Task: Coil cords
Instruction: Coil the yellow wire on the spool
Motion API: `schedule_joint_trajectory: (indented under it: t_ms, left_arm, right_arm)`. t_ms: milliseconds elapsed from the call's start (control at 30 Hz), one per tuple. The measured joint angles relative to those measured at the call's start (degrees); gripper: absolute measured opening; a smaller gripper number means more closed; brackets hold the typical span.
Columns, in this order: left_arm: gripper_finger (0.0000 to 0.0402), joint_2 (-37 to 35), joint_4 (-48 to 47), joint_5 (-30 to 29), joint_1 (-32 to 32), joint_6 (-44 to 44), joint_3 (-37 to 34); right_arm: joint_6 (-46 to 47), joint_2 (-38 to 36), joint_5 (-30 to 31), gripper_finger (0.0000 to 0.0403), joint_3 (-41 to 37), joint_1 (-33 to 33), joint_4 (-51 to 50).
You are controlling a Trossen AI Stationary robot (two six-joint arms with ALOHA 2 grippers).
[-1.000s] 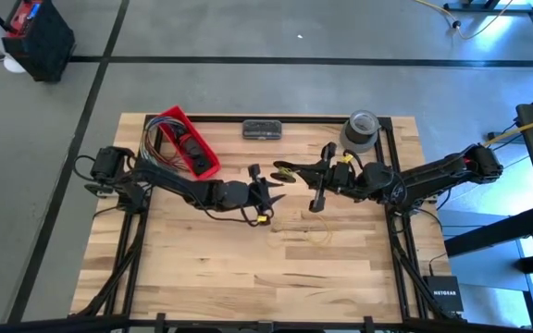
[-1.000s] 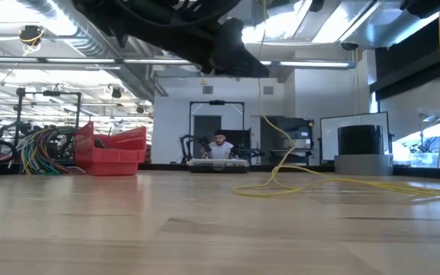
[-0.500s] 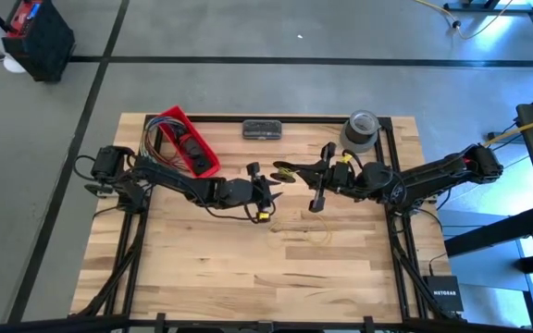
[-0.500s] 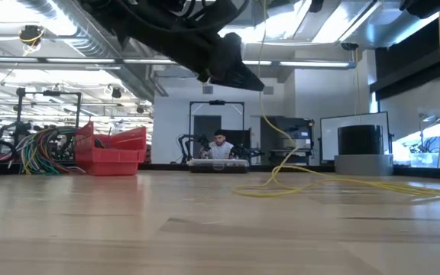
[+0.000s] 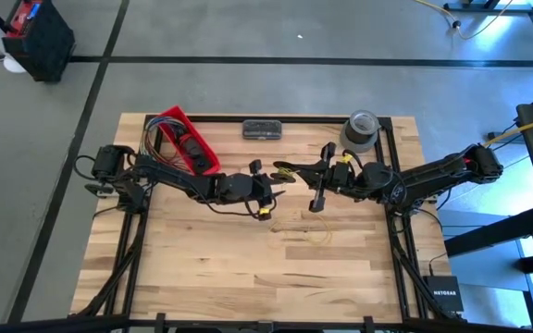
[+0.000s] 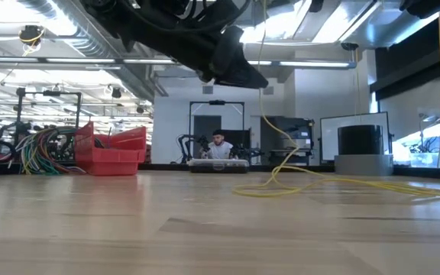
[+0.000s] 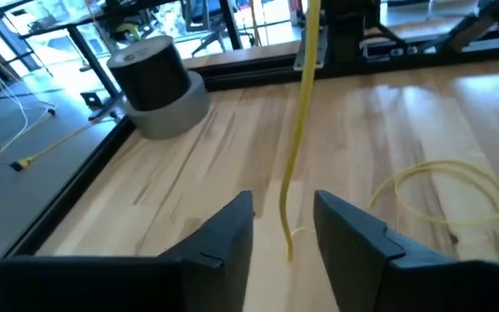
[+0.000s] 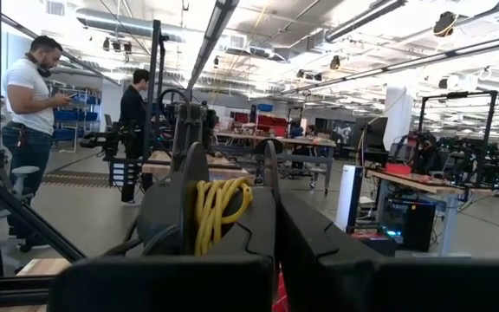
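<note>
Cord (image 7: 294,139) hangs vertical between left gripper (image 7: 282,227) fingers, spread apart, not touching. Right gripper (image 5: 294,172) at 3 o'clock, clamped on cord coil; slack loops on desk (image 5: 202,268) at 5 o'clock.

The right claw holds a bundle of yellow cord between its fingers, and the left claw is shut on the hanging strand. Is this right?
Only partly. The right claw does hold coiled yellow cord. But the left wrist view shows the left claw open: the hanging strand passes through the gap between its fingers and does not appear to be pinched.
</note>
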Motion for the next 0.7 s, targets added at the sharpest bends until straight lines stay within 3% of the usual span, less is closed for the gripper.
schedule_joint_trajectory:
  t_ms: [200,300,467,700]
  left_arm:
    - [0.001,0.0,-0.4,0.2,-0.2,1.9,0.0]
    - [0.0011,-0.5,-3.1,-0.7,-0.2,3.6,0.0]
    - [0.0004,-5.6,-13.4,-8.3,-1.0,5.3,0.0]
    - [0.0003,-17.1,-30.0,-10.1,-3.1,-1.4,0.0]
  right_arm:
    - [-0.2,0.0,0.0,0.0005,0.0,0.0,0.0]
    - [-0.3,0.1,0.0,0.0005,0.0,0.0,-0.3]
    - [-0.8,0.1,0.0,0.0005,0.0,0.0,-0.5]
    - [-6.1,0.0,-5.0,0.0005,0.1,0.0,-1.9]
